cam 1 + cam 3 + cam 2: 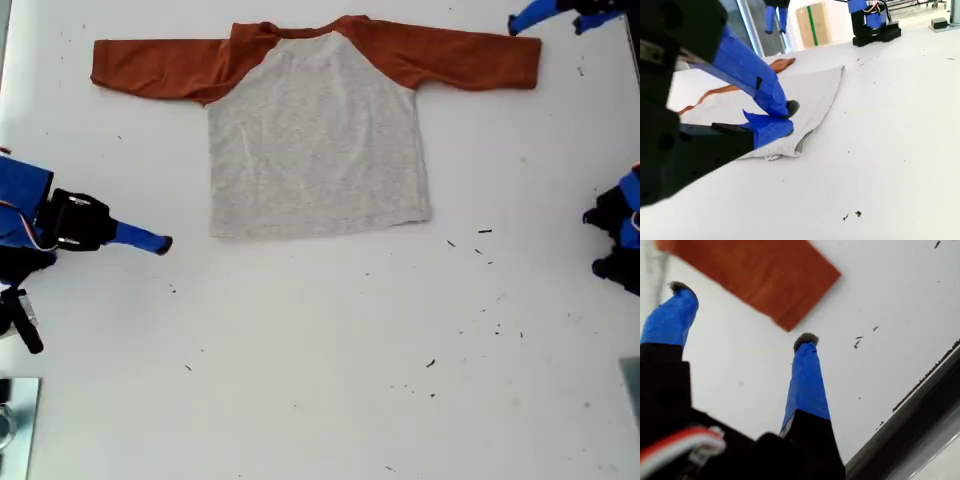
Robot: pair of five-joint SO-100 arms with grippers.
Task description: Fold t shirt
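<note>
My first gripper (740, 315), blue-taped fingers tipped with dark pads, hangs with its jaws spread wide and nothing between them; just past the fingertips lies the squared cuff end of a rust-orange sleeve (765, 275), flat on the white surface (900, 305), not touched. That matches the arm at the exterior view's upper right (545, 15), which sits just beyond the sleeve cuff there. Judged, the open stance beside the cuff is a set-up to pinch that sleeve and carry it inward. My second gripper (777, 117), same blue tape, shows its fingertips drawn close together, closed or nearly so, and I see no cloth caught in them; directly ahead and close is the lower hem corner of the shirt's light heather-grey body (805, 100), slightly rumpled at the edge. In the exterior view this is the arm at the left (140, 238), its tip low and just short of the hem corner, apart from it. The t shirt (315, 140), a small raglan of soft cloth with grey body and orange sleeves and neckband, lies spread flat face-up, both sleeves stretched straight out, hem toward the near side of the exterior view. No fold is made yet. Laid out square like this, probably so each arm can work its own side. Small dark specks (485, 235) dot the surface beyond the hem.
</note>
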